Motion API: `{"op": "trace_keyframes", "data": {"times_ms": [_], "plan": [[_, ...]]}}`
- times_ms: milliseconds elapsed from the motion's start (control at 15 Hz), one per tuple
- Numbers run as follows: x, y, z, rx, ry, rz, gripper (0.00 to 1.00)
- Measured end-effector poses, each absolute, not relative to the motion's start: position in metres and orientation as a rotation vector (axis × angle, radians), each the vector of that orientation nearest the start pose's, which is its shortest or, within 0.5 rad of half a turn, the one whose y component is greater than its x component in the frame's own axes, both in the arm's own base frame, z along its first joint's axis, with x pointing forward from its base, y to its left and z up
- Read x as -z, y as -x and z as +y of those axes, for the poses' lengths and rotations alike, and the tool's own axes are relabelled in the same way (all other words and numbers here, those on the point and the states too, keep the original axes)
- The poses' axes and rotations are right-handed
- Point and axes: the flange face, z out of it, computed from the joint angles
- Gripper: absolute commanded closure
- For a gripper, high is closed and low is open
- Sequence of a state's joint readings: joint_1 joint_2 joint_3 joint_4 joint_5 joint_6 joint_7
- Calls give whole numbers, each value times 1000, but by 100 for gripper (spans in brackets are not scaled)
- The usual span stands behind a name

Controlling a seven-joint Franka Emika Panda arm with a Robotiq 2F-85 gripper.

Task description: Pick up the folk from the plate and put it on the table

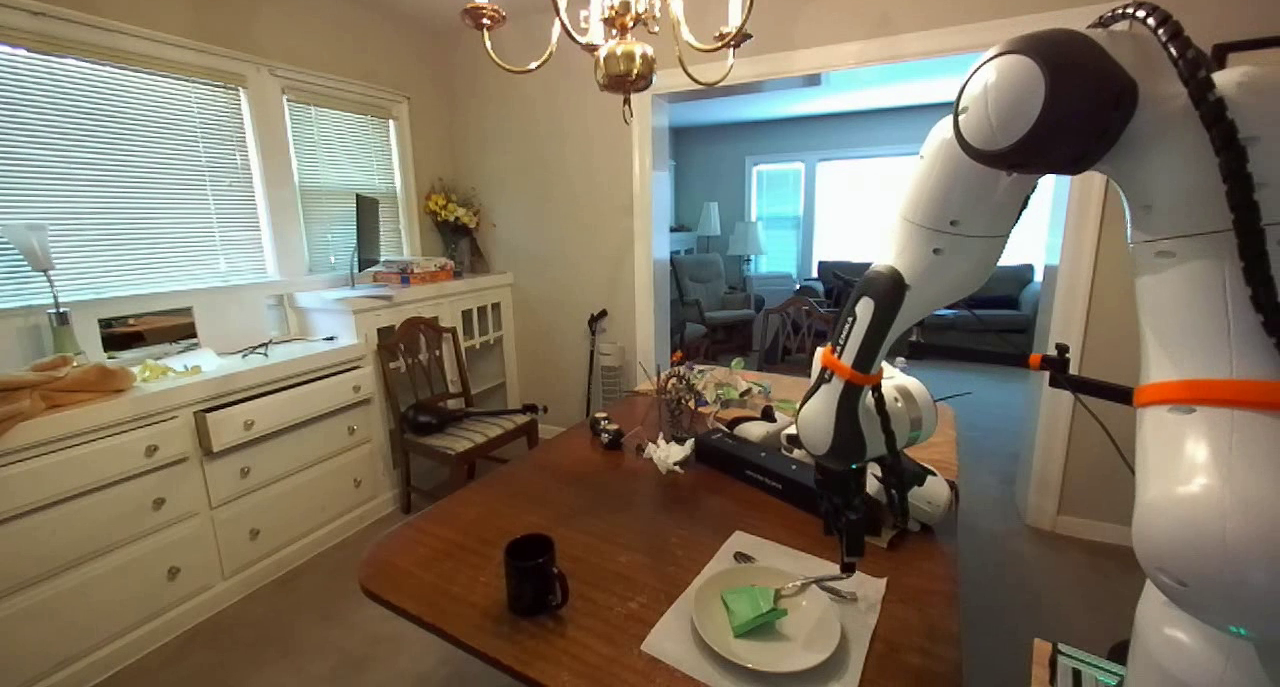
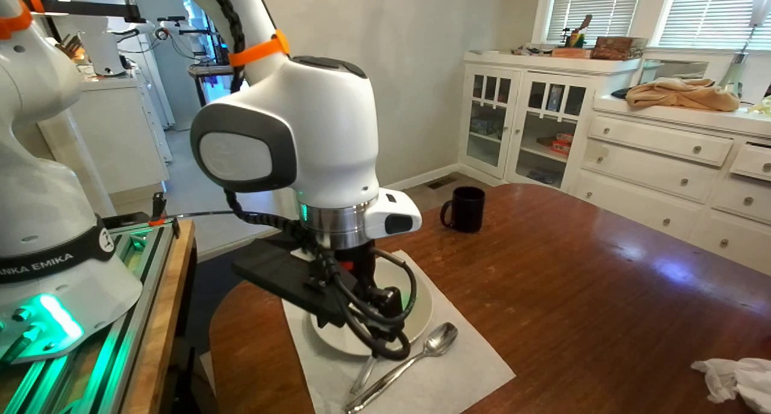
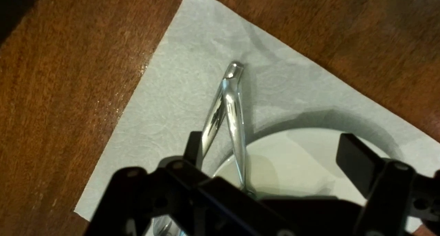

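Grasping the fork (image 3: pixel 238 133) looks like the step in hand. Gripper (image 3: pixel 271 146) has jaws apart, holding nothing. In the wrist view the fork handle lies between them, off toward the jaw by the spoon (image 3: pixel 211 127), crossing the rim of the plate (image 3: pixel 299 160). Best: drop that jaw into the gap between fork and spoon, then close gently on the handle.

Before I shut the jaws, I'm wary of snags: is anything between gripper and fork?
Possibly the spoon: in the wrist view, its handle passes behind one fingertip of the open gripper and overlaps the handle end of the fork. Nothing else visible stands between.
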State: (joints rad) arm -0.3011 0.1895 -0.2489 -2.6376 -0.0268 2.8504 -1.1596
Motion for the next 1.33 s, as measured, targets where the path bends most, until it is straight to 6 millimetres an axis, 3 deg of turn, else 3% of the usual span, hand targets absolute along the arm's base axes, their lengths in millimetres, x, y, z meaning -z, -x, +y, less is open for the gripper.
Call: {"op": "trace_keyframes", "data": {"times_ms": [333, 1333], "plan": [[-169, -366, -234, -75, 3041, -1018, 0], [-157, -380, -235, -75, 3026, -1035, 0]]}}
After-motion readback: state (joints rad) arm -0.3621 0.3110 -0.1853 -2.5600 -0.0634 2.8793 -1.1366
